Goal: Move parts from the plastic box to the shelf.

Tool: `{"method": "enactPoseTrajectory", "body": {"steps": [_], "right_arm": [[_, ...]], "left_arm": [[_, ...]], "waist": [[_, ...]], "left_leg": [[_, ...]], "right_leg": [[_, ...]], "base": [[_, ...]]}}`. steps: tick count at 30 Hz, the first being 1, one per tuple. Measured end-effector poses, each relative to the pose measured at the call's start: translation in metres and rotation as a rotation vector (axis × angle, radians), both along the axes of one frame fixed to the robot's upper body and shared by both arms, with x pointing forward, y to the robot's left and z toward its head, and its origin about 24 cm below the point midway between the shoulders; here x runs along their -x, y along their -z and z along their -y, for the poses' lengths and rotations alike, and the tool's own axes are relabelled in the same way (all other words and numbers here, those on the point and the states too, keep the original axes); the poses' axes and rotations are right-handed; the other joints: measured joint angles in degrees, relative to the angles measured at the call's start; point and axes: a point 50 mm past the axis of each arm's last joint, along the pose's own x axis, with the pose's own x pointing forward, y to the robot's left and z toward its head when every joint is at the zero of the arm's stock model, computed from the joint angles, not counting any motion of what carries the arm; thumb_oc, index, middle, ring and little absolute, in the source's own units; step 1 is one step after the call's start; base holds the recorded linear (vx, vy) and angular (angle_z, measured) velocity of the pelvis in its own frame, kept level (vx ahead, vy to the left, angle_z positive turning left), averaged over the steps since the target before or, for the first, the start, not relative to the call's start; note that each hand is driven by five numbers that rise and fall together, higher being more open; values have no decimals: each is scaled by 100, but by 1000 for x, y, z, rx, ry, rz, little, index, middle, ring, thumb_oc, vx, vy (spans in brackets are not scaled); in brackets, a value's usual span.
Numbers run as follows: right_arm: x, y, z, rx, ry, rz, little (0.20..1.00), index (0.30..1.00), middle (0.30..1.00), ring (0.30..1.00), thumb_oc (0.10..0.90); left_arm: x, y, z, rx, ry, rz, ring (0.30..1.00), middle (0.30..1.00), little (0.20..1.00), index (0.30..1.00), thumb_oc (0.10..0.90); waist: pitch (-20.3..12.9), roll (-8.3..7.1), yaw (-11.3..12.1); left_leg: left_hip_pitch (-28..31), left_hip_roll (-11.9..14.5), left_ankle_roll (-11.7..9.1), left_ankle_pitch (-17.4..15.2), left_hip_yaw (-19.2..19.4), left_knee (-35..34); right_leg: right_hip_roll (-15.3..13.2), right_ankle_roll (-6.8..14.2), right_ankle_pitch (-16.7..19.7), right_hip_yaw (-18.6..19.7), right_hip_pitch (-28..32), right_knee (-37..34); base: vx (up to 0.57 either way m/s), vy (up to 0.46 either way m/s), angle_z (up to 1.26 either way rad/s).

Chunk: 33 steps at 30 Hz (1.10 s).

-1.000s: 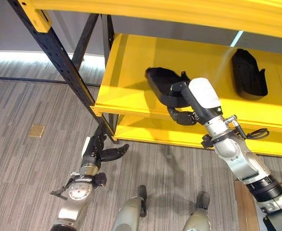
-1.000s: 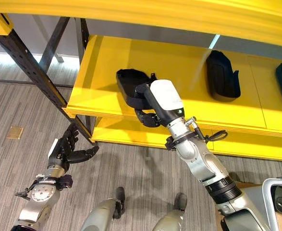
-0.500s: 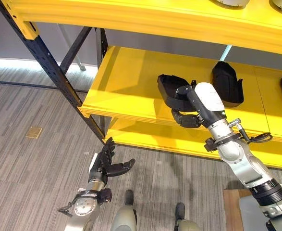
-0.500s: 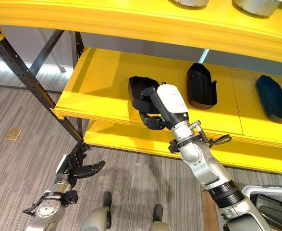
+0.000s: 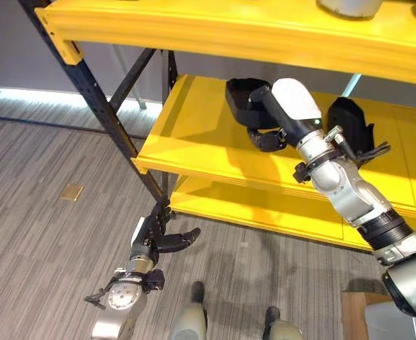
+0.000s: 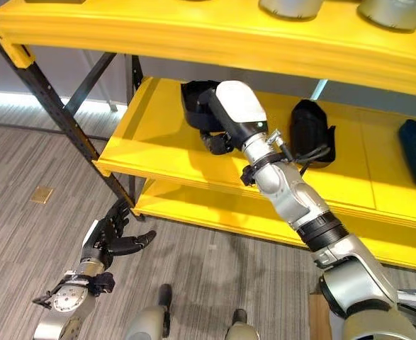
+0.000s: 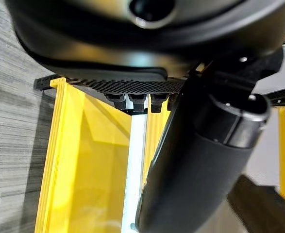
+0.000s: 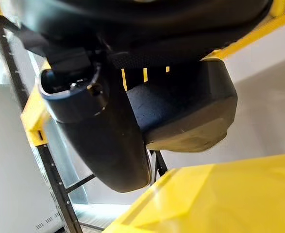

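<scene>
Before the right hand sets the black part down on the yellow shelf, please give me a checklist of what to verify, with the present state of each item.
1. Part held: ok. The right hand has its fingers curled round the black moulded plastic part.
2. Part over the board: ok. It sits above the middle yellow shelf board, near the back.
3. Part resting on the board: cannot tell; the right wrist view shows a gap under it, but contact is unclear.
4. Spacing from the neighbour: ok. The second black part lies apart, to the right.
5. Left hand out of the way: ok. It hangs open low over the grey floor, holding nothing.
</scene>
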Motion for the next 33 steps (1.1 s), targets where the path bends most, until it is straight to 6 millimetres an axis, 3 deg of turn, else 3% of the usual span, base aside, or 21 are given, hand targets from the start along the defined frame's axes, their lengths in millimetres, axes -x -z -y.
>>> {"method": "enactPoseTrajectory", "body": {"steps": [4,10,13,25,33], "right_arm": [[-13,8,10,25,73,-62,300,300,300,300,400],[-30,4,31,40,195,-102,300,300,300,300,400],[-37,-8,46,19,269,-97,300,300,300,300,400],[-50,-20,79,-73,448,-121,300,300,300,300,400],[-52,-44,78,-115,464,-64,300,300,300,300,400]], "left_arm": [[-1,0,0,19,9,-6,1000,1000,1000,1000,900],[-4,-3,3,21,26,9,1000,1000,1000,1000,900],[-9,-9,3,15,30,41,1000,1000,1000,1000,900],[-23,-23,10,-4,77,99,1000,1000,1000,1000,900],[-24,-24,9,20,73,101,1000,1000,1000,1000,900]], "waist": [[251,93,125],[585,119,117],[757,160,132],[836,208,265],[835,208,263]], "left_leg": [[-318,29,-24,-164,-46,449],[-775,69,-54,-204,-34,777],[-980,63,-59,-211,-37,888],[-1118,29,-78,-194,-46,908],[-1195,19,-92,-183,-103,901]], "right_leg": [[-54,-142,-375,82,-504,812],[-42,-185,-457,218,-1061,1269],[-48,-183,-459,243,-1253,1369],[-80,-153,-450,223,-1388,1369],[-87,-153,-450,153,-1411,1346]], "base": [[-69,-2,-1],[-42,12,-6],[-7,3,-1],[9,5,1],[16,7,3]]}}
